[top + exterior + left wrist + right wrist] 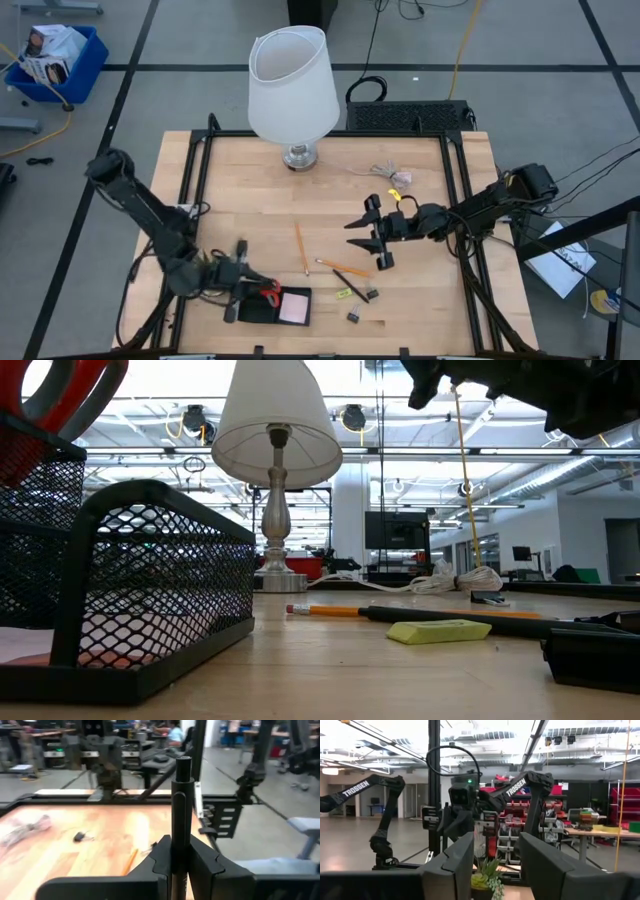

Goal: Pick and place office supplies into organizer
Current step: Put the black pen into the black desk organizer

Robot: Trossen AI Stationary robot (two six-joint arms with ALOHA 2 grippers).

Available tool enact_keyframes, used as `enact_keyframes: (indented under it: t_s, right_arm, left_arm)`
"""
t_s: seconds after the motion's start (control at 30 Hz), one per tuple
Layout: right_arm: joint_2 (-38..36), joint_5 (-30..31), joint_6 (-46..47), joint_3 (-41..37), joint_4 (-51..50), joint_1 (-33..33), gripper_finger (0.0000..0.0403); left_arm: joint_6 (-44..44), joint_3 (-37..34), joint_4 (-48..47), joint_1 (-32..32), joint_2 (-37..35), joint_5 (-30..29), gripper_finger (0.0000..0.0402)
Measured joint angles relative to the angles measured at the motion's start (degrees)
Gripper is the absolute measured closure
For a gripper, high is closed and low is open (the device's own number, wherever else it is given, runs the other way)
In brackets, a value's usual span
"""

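Table [420,290]: left tool [179,865] grips dark pen [181,810], bottom hidden; right tool [496,865] wide.

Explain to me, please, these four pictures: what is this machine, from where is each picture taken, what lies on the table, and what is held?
It is a robot with two dark arms, each ending in a two-finger gripper. One picture looks down from above, one looks level across the wooden table, and one comes from each wrist. On the table stand a white-shaded lamp and a black mesh organizer tray, which holds red-handled scissors and a pink sticky-note pad. Nearby lie orange pencils, a yellow-green eraser, small black binder clips and a pale coiled cable. The left gripper, by the tray, is shut on an upright dark pen. The right gripper hangs open above the table's middle.
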Motion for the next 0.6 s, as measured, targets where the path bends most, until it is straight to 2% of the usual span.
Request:
enact_keyframes:
  t_s: [0.23, 0.37, 0.47, 0.6]
  right_arm:
    - [0.0, 0.1, 0.0, -0.1, 0.1, 0.1, 0.0258]
    - [0.0, 0.1, 0.1, -0.1, -0.1, 0.2, 0.0258]
    - [0.0, 0.1, 0.1, -0.1, -0.3, 0.2, 0.0259]
    - [0.0, 0.1, 0.2, -0.1, -0.4, 0.2, 0.0262]
  left_arm:
    - [-6.0, 0.0, -5.4, -8.5, 0.0, -10.2, 0.0345]
    - [-10.8, 0.0, -10.9, -11.7, 0.1, -15.5, 0.0364]
    - [-14.2, 0.0, -15.3, -13.2, 0.1, -20.2, 0.0364]
    - [-21.5, 0.0, -20.9, -13.3, 0.3, -21.5, 0.0361]
